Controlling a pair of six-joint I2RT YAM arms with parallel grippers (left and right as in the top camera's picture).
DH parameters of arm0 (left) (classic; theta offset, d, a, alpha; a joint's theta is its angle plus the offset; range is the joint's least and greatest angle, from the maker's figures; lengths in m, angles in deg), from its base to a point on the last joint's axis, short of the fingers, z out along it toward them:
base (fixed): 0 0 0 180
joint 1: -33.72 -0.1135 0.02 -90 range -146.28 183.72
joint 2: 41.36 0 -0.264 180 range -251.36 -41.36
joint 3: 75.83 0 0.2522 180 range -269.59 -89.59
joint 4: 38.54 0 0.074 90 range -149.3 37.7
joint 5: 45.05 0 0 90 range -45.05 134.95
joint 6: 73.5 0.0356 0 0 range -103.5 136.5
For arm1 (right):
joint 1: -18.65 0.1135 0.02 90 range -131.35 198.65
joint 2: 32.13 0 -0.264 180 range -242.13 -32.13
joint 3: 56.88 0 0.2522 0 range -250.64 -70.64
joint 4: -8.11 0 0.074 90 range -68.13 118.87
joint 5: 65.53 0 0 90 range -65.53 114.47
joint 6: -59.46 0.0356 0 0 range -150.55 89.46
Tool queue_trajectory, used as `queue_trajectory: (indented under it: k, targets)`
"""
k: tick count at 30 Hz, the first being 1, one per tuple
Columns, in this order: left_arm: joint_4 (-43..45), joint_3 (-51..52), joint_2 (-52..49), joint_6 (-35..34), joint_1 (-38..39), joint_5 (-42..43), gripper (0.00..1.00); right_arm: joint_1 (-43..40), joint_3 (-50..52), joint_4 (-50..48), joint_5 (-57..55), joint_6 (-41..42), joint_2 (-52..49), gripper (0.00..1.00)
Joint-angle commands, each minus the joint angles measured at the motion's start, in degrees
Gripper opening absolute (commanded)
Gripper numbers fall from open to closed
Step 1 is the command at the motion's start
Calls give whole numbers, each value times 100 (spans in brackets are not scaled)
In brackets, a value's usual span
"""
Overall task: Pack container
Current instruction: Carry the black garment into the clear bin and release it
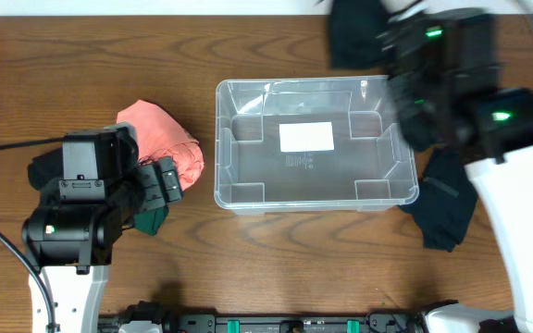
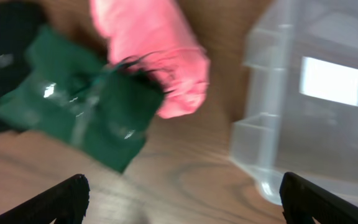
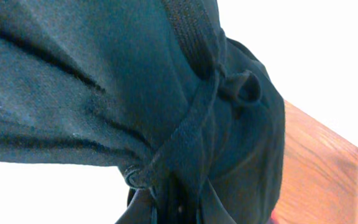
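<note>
Container (image 1: 285,171) sits empty in the middle of the worktop (image 1: 276,268). My right hand (image 1: 384,42) looks pinched on dark cloth (image 3: 104,93) beyond its far right corner, so I should carry it over the rim before releasing. Left hand (image 2: 185,208) is spread.

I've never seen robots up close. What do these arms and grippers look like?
Both arms pair blocky black joint housings with smooth white links. The left arm shows one small green light and a black cable trailing off to the side; the right arm shows two green lights. The left gripper's fingers are black with angular tips.
</note>
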Motion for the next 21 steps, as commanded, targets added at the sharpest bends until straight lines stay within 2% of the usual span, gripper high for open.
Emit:
queue_trajectory:
  k: [1, 9, 15, 19, 21]
  targets:
    - [-129, -118, -7, -422, -273, -695, 98, 492, 195, -85, -203, 144, -313, 1]
    - [-243, -118, -85, -614, -1106, -688, 98, 1281, 1187, -315, 11, 507, -1259, 1]
    - [-245, -118, -160, -614, -1156, -688, 98, 1655, 1552, -640, 13, 505, -1818, 1]
    - [-245, -118, -157, -614, -1156, -688, 98, 1685, 1550, -623, 101, 487, -1816, 1]
    - [-243, -118, -157, -614, -1156, -688, 98, 1685, 1550, -531, 404, 164, -1801, 1]
